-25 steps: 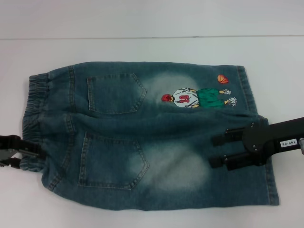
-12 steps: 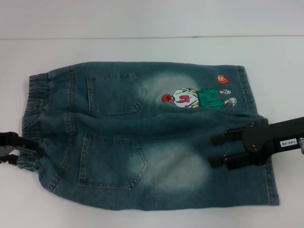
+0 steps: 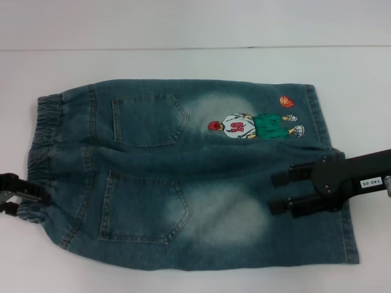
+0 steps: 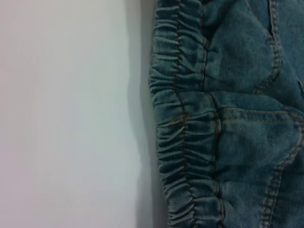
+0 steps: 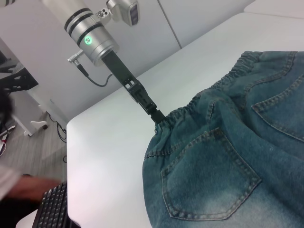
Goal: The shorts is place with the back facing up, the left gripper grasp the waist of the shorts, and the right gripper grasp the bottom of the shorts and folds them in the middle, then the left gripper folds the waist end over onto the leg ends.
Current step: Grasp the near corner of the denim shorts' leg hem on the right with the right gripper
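Note:
The shorts (image 3: 183, 177) lie flat on the white table, back pockets up, with the cartoon print on the far leg. The waist (image 3: 43, 140) is at the left, and its gathered band (image 4: 180, 142) runs down the middle of the left wrist view. The bottom of the shorts, the straight leg ends (image 3: 348, 238), is at the right. My left gripper (image 3: 30, 196) sits at the near end of the waist and looks shut on the band; the right wrist view shows the left gripper (image 5: 159, 118) meeting the puckered band. My right gripper (image 3: 273, 194) is open over the near leg, just inside the hem.
White table (image 3: 183, 67) surrounds the shorts on all sides. In the right wrist view the table edge (image 5: 69, 156) drops off beyond the waist, with a keyboard (image 5: 52, 209) and floor clutter below it.
My left gripper has shifted slightly to the left, and the near corner of the waist has followed it. The right gripper has not moved.

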You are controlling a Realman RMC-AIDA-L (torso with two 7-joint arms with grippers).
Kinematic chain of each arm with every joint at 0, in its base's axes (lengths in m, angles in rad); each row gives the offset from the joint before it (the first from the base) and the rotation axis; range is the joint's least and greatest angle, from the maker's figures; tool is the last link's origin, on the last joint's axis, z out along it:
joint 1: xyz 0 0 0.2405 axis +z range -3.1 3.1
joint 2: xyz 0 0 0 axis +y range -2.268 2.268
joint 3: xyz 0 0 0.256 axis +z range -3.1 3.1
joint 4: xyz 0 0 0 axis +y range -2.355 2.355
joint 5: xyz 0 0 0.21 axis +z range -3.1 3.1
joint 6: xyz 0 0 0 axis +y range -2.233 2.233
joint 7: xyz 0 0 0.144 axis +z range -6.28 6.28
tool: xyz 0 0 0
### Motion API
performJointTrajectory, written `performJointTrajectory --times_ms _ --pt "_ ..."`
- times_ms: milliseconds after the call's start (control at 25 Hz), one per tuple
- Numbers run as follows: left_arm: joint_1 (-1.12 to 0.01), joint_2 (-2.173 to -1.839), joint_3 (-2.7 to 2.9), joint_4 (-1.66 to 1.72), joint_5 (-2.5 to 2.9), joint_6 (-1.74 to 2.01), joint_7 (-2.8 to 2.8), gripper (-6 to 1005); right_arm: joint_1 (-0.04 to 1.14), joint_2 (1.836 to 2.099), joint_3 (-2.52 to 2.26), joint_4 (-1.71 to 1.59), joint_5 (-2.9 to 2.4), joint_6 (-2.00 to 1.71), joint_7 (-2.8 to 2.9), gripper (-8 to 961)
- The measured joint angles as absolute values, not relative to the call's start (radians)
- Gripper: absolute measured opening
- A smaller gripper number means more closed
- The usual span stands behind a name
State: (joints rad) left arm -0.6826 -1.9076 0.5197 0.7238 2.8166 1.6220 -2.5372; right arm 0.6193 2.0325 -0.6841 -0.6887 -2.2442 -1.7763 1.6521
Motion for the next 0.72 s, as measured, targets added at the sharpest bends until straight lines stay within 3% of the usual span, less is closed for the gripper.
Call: performJointTrajectory --times_ms 720 --pt "-0.681 -1.915 0.523 0.718 2.827 1.608 -2.537 738 0.620 2.032 -0.684 -0.689 -2.244 -1.776 1.649 805"
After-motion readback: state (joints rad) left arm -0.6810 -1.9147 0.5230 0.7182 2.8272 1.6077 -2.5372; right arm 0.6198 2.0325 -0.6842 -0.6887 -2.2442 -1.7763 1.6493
